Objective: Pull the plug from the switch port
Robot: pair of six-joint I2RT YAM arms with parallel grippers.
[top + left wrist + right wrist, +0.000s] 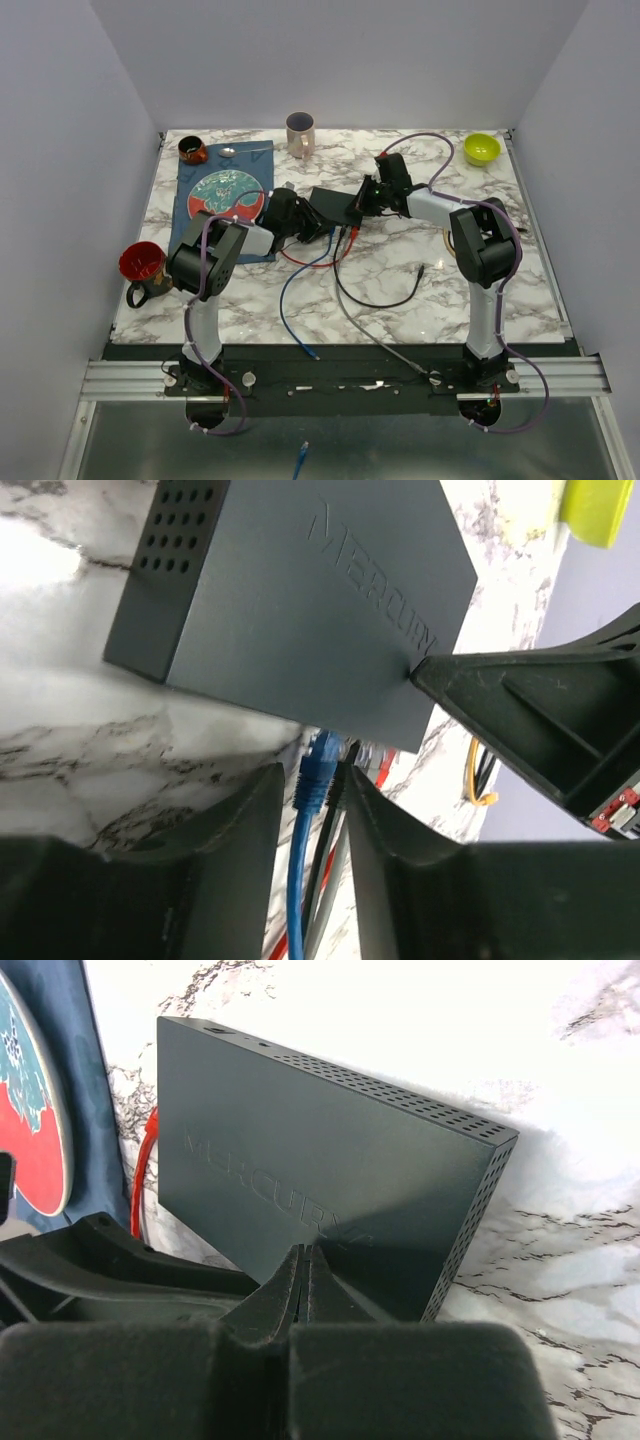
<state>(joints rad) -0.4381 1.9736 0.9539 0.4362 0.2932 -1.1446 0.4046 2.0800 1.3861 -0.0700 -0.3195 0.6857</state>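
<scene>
I see the switch (333,205) lying flat near the middle of the table (400,285), slightly toward the far edge. My left arm reaches in low from the near-left, its pincer (312,772) straddling the blue plug (318,760) at the sockets. My right arm folds inward, its pincer (305,1260) pressed together, tips resting on the switch's top.

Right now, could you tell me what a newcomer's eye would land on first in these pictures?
The black switch at mid-table stands out, hemmed in by both arms. The right gripper, shut, meets its top face, while the left gripper straddles the blue plug at its socket edge. Next come the loose cables trailing toward the near edge, and the red mug at the table's left rim.
</scene>
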